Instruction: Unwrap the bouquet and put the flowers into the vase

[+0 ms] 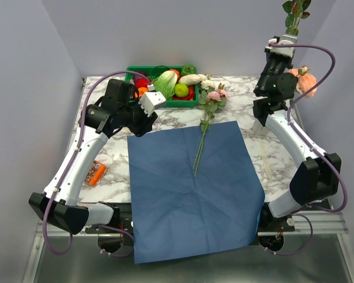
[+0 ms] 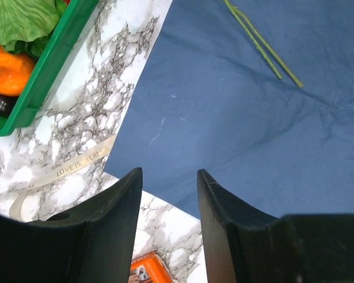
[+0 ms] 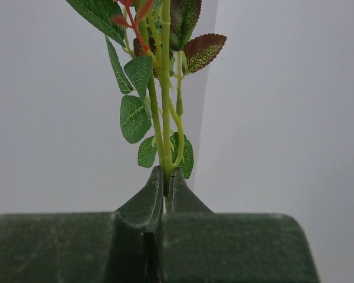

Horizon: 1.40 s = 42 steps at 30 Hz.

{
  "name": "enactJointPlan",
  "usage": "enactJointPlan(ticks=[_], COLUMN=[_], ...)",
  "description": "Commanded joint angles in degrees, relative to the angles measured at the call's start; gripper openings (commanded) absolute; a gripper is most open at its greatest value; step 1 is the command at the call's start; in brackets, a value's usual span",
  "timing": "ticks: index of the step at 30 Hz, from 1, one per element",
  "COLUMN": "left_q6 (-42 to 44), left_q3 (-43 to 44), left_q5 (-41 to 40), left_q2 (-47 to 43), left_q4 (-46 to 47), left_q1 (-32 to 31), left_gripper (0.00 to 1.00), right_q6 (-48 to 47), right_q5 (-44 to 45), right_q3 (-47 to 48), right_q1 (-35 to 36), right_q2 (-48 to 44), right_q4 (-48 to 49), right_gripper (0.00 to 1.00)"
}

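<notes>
**A:** From above, what does the green crate (image 1: 131, 71) hold?

**B:** A pale cabbage (image 1: 165, 82), a round green fruit (image 1: 181, 89), a whitish vegetable (image 1: 192, 78), and red, orange and purple pieces I can't name. The crate sits just beyond the left end effector (image 1: 143, 125), whose jaws stand apart with nothing between them.

**A:** And the flowers?

**B:** Pink and cream roses (image 1: 214, 94) lie to that end effector's right, heads by the crate's corner. Their stems (image 1: 199, 147) run down onto the spread blue paper (image 1: 194, 194). The right end effector (image 1: 288, 35) is high above the desk (image 1: 248, 100), clamped on a leafy sprig (image 1: 296, 13) that sticks up past it. A peach rose (image 1: 307, 82) shows below it, beside the arm. I can't tell what it rests in.

**A:** The left wrist view?

**B:** The fingers (image 2: 121, 218) are parted and empty, over the paper's edge. The crate is ahead to their left, with the cabbage, an orange item (image 2: 9, 71) and a dark purple one (image 2: 0, 103) inside. A cream ribbon (image 2: 71, 168) lies on the marble just ahead-left of the fingers. Two stems lie ahead to the right on the paper. An orange packet (image 2: 147, 272) shows low between the fingers.

**A:** The right wrist view?

**B:** Its fingers are pressed together on the sprig's green stem. The leaves rise straight ahead against a plain wall (image 3: 283, 118).
</notes>
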Motion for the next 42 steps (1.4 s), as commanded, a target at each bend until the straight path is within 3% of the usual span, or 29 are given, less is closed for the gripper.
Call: enactJointPlan(ticks=[1,12,18,21,22,24,28,38,42], left_q6=[0.7,1.0,1.0,0.8,1.0,1.1,1.2,0.7,0.2], left_q3=[1.9,2.1,2.2,2.1,2.1,2.0,2.5,3.3,3.5], left_q5=[-0.3,-0.7,-0.7,-0.8,-0.9,-1.3,-1.2,-0.8,-1.0], left_q2=[0.4,1.0,0.9,0.9,0.9,0.7,0.6,-0.1,-0.5], left_q4=[0.4,-0.1,-0.3,-0.3,-0.3,-0.3,-0.5,-1.2,-1.4], left_q1=[0.8,1.2,1.4,1.4,1.4,1.4,1.5,1.5,1.5], left_gripper=[0.51,0.51,0.51,0.51,0.51,0.51,0.51,0.51,0.51], right_q6=[1.5,-0.4,2.4,3.8,3.8,5.0,8.7,15.5,23.7], right_q5=[-0.5,2.4,5.5,9.6,10.4,13.1,16.2,16.0,16.8], right_q3=[-0.4,-8.5,-8.5,-10.1,-11.5,-13.0,-14.8,-18.9,-19.0], right_q1=[-0.4,-0.5,-0.6,-0.6,-0.5,-0.3,-0.2,6.4,11.3], right_q2=[1.4,2.6,2.5,1.7,0.6,-0.5,-2.6,-8.9,-12.7], right_q4=[2.4,10.3,6.9,8.0,8.2,7.9,3.7,-3.6,-18.1], right_gripper=[0.01,0.01,0.01,0.22,0.36,0.41,0.61,0.75,0.84])
